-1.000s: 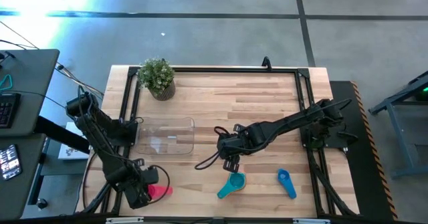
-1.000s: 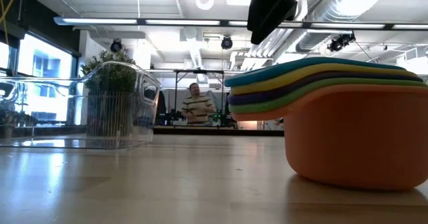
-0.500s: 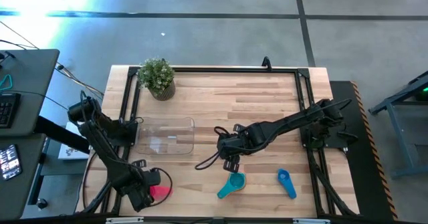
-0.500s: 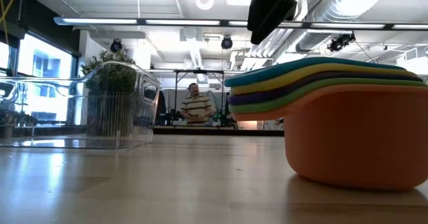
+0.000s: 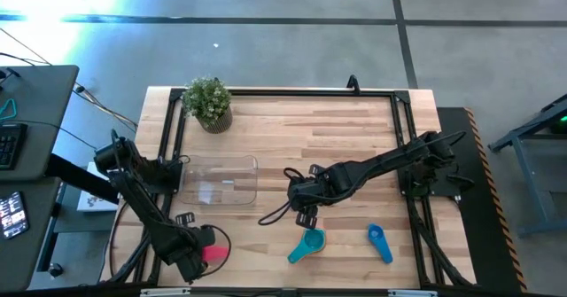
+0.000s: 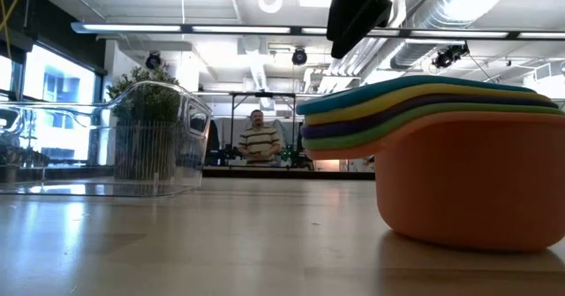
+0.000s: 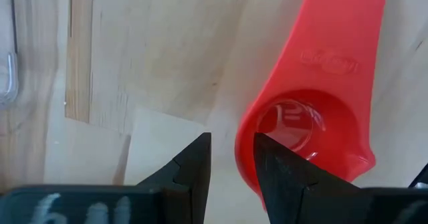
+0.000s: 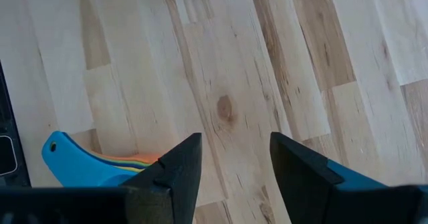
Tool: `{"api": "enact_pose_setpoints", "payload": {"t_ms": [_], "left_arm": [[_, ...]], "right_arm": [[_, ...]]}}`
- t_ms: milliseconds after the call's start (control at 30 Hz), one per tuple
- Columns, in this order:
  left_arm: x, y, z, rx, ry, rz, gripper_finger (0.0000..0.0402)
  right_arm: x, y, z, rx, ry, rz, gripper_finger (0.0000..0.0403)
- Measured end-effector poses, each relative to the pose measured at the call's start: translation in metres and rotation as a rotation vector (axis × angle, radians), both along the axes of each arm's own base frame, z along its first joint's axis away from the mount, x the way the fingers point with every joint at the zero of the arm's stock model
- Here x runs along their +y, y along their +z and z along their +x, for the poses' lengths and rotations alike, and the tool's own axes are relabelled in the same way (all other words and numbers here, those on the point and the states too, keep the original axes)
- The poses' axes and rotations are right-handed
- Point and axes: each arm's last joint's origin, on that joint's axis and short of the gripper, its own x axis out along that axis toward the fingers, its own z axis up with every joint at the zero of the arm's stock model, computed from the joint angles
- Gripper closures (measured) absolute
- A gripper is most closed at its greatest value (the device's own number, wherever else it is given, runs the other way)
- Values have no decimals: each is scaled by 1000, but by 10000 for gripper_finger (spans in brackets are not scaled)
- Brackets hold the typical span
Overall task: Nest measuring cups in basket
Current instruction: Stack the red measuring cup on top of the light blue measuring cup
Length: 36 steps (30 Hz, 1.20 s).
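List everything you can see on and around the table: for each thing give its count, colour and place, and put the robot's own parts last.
Nested measuring cups: one stack, light blue on top, orange at the bottom in the low view; near edge, centre.
Blue measuring cup: one, alone, right of the stack.
Red-pink measuring cup: one, near-left corner.
Basket: one, clear, left of centre, empty.
Potted plant: one, green, far-left corner.
Person: one, striped top, in the room behind.
Left gripper: dark, open, at the red-pink cup.
Right gripper: dark, open, above the table near the stack.

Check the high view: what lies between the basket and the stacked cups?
Mostly bare tabletop in the high view; the right claw hangs just beside that line, over the table between basket and stacked cups.
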Motion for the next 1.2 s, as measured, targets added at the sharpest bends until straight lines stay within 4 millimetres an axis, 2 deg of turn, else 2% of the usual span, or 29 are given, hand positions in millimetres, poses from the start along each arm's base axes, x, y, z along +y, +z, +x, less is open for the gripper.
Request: {"api": "enact_pose_setpoints", "payload": {"t_ms": [200, 400, 600, 733, 900, 1200], "left_arm": [[0, -1, 0, -8, -1, 3, 300], [2, -16, -2, -9, 9, -55, 300], [3, -16, -2, -11, 44, -57, 302], [3, -16, -2, -11, 44, -58, 328], [3, -16, -2, -15, 31, -61, 390], [1, -16, 2, -35, 29, -93, 397]], "right_arm": [[0, 0, 0, 1, 1, 3, 233], [0, 0, 0, 1, 1, 3, 233], [0, 0, 0, 0, -7, 6, 233], [0, 0, 0, 0, -7, 6, 233], [0, 0, 0, 0, -7, 6, 233], [0, 0, 0, 0, -21, 12, 233]]}}
